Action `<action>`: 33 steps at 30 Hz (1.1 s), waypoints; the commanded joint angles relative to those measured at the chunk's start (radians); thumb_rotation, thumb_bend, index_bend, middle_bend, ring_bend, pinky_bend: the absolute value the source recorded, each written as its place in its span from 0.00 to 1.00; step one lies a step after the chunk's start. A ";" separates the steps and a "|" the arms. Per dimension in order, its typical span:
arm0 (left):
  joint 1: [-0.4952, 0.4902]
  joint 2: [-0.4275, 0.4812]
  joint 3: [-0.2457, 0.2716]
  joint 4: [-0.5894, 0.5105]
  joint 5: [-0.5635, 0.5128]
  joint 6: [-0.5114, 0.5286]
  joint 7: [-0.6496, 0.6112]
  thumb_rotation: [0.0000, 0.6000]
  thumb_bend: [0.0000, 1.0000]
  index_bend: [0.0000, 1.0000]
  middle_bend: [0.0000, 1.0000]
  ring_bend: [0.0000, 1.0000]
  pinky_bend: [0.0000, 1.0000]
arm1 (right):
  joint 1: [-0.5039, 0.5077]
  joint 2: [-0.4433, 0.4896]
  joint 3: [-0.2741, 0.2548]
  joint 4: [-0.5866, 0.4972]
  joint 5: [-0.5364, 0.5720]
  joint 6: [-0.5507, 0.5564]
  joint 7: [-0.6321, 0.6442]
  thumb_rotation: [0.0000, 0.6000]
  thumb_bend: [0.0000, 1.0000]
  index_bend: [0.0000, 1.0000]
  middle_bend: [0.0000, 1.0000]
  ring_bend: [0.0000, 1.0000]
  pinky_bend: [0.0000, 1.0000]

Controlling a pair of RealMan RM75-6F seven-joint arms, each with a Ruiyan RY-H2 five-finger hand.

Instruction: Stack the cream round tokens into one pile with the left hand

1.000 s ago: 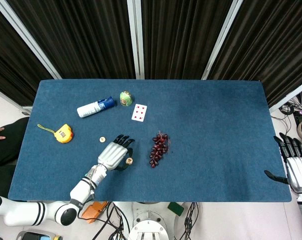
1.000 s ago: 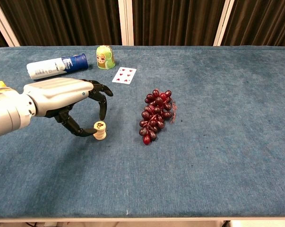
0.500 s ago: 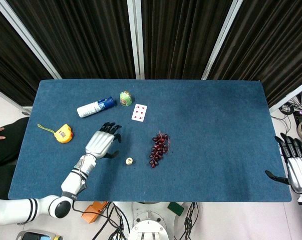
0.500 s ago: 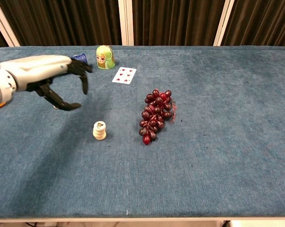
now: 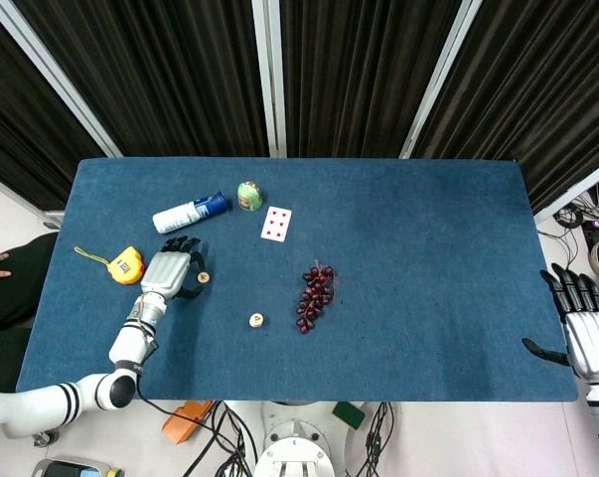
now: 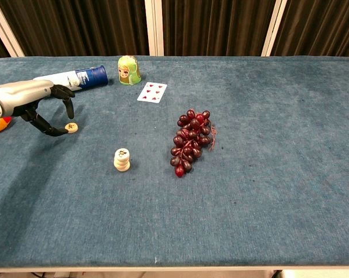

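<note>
Dark curtains hang behind the blue worktop (image 5: 428, 248) I work at. Since a second ago my left hand (image 5: 166, 272) has drawn away from the cream pile (image 6: 122, 160), leaving it standing alone near the worktop's front, and has crossed toward the left side. Half a second ago it was still up in the air between the two; now it sits low by the single cream token (image 6: 72, 127). That token lies flat on the cloth just beside my fingertips (image 6: 68, 108), between the curled fingers above and the thumb below; I cannot tell whether either touches it. My left hand is open, fingers bent and apart, holding nothing. The pile stands well to the right of the hand, with the bunch of red grapes (image 6: 191, 141) near its far side. The white and blue bottle (image 6: 70, 80) lies on its side behind my left hand, the yellow tape measure (image 5: 126, 265) just to its left. My right hand (image 5: 582, 330) hangs off the right edge of the worktop, fingers spread and empty, as before.
</note>
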State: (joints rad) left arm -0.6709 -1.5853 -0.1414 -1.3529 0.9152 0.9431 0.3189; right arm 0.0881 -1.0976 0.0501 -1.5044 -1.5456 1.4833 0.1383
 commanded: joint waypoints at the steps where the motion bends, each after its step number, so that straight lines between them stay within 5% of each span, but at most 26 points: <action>1: -0.001 -0.004 -0.001 0.008 0.001 -0.009 -0.002 1.00 0.28 0.41 0.08 0.00 0.00 | -0.002 0.001 -0.001 -0.004 0.002 0.001 -0.004 1.00 0.19 0.00 0.02 0.00 0.01; 25: -0.001 -0.029 -0.013 0.067 -0.010 -0.039 -0.011 1.00 0.34 0.53 0.08 0.00 0.00 | -0.012 0.008 -0.003 -0.023 -0.001 0.014 -0.022 1.00 0.19 0.00 0.02 0.00 0.01; 33: 0.032 0.054 -0.003 -0.099 0.095 0.032 -0.045 1.00 0.35 0.53 0.08 0.00 0.00 | -0.008 0.008 -0.002 -0.027 -0.006 0.011 -0.025 1.00 0.19 0.00 0.02 0.00 0.01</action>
State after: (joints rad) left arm -0.6520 -1.5680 -0.1502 -1.3874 0.9705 0.9505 0.2874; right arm 0.0804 -1.0891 0.0483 -1.5310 -1.5510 1.4948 0.1132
